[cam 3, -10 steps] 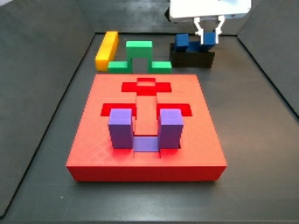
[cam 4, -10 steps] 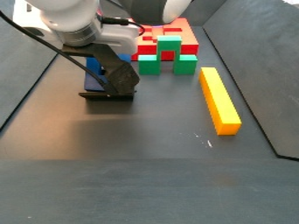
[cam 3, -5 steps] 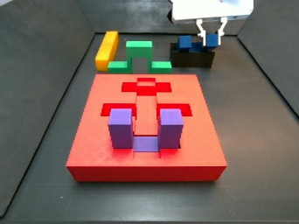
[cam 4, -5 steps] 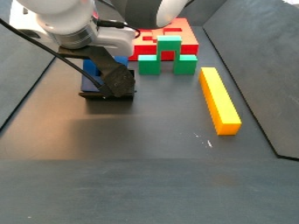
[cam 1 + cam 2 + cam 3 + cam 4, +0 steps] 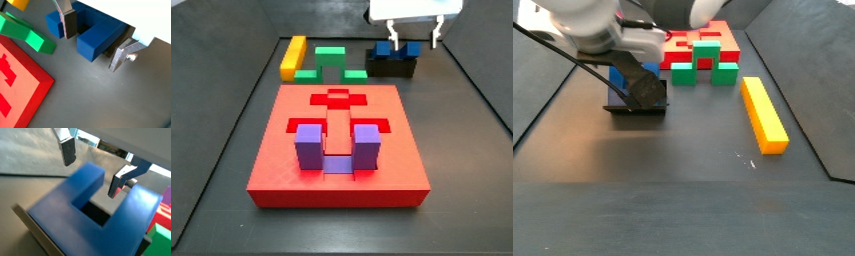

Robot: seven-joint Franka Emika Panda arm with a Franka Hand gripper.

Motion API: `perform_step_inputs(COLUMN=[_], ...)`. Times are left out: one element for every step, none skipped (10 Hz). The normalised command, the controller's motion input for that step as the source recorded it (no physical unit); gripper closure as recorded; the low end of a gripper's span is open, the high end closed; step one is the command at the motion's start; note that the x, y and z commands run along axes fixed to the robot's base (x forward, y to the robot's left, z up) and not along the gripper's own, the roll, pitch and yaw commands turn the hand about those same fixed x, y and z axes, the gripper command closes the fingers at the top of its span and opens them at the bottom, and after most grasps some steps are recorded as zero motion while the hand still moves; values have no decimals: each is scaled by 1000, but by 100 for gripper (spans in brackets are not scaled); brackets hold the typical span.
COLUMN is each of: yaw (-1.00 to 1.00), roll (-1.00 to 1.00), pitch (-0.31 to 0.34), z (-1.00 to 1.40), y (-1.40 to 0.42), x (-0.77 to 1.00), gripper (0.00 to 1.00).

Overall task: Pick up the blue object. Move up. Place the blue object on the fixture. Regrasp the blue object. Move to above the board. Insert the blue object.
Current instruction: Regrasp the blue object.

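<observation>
1. Gripper (image 5: pixel 414 40) sits at upper right of a side view, just above the fixture (image 5: pixel 393 67); its silver fingers (image 5: pixel 125 54) are spread apart and clasp nothing.
2. Blue object (image 5: pixel 385 48) rests on top of the fixture, at the far end of the floor beyond the board (image 5: pixel 338 190). In both wrist views one prong of the block (image 5: pixel 93 213) lies below and between the fingers, U-notch visible, with a gap showing on each side.
3. Step in hand, by my reading: placing is done, regrasp is next. Jaws stand released and straddle just one prong of the piece.
4. To do it well: centre the fingers over the block so both pads meet opposite faces together; a one-sided touch would likely slide it off the fixture.
5. Descend straight, keeping fingertips clear of the prongs and the fixture's step, then close on flat outer faces, not across the open notch.
6. Grip depth: low enough for a firm hold, yet leaving the lower part free for insertion. Exact seating on the fixture is unclear; the arm hides it in the side view where the fixture sits at centre left (image 5: pixel 636 108).
7. Neighbours: green block (image 5: pixel 333 60) and yellow bar (image 5: pixel 294 56) lie left of the fixture, apart from it; purple block (image 5: pixel 337 147) stands on the board, well away.
</observation>
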Motion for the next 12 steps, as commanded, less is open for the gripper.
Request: perform_step_inputs(yaw=[-97, -77, -34, -37, -23, 0, 0, 0, 0, 0, -11, -46], roll=[-314, -71, 306, 986, 1000, 1000, 1000, 1000, 1000, 1000, 1000, 1000], pitch=[46, 69, 123, 209, 257, 289, 303, 317, 309, 286, 194, 114], z=[417, 329, 451, 506, 383, 294, 249, 231, 237, 194, 151, 46], y=[403, 189, 0, -97, -109, -140, -171, -217, -269, -251, -266, -271], x=[43, 0, -6, 0, 0, 63, 137, 240, 346, 377, 471, 529], gripper=[0, 0, 0, 0, 0, 0, 0, 0, 0, 0, 0, 0])
